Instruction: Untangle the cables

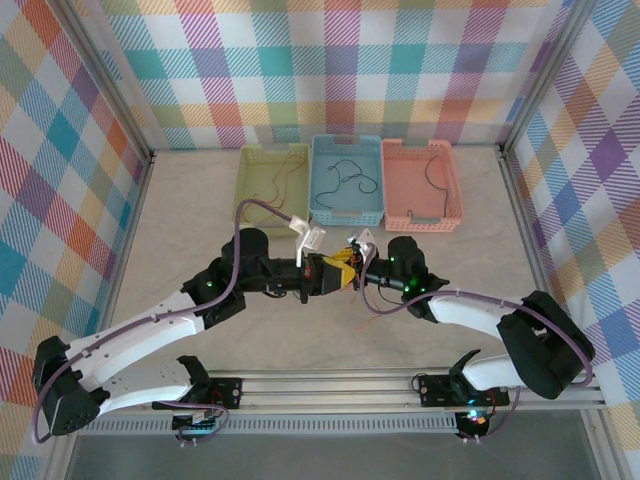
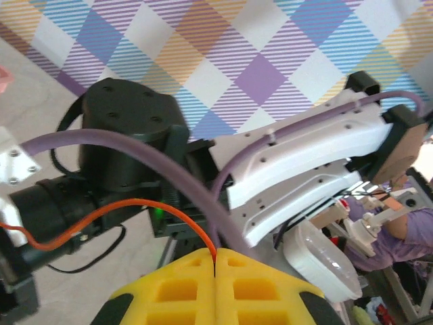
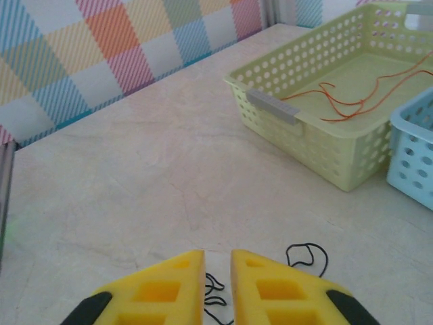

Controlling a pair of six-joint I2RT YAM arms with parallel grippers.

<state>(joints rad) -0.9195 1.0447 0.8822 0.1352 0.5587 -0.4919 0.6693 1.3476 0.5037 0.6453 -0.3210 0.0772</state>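
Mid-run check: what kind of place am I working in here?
Likely a robot test cell, not a home: plaid cloth walls enclose a pale tabletop, a metal rail runs along the near edge, and three plastic baskets line the back.

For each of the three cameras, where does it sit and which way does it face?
Top external: above and behind the robot, looking down on the pale table and perforated yellow-green plastic basket; left arm and right arm show.
Left wrist: on the left arm, facing the right arm; its shut yellow jaws pinch a thin orange wire.
Right wrist: low over the table, facing that basket; its yellow jaws stand slightly apart.
Shared: top external and right wrist show the basket.
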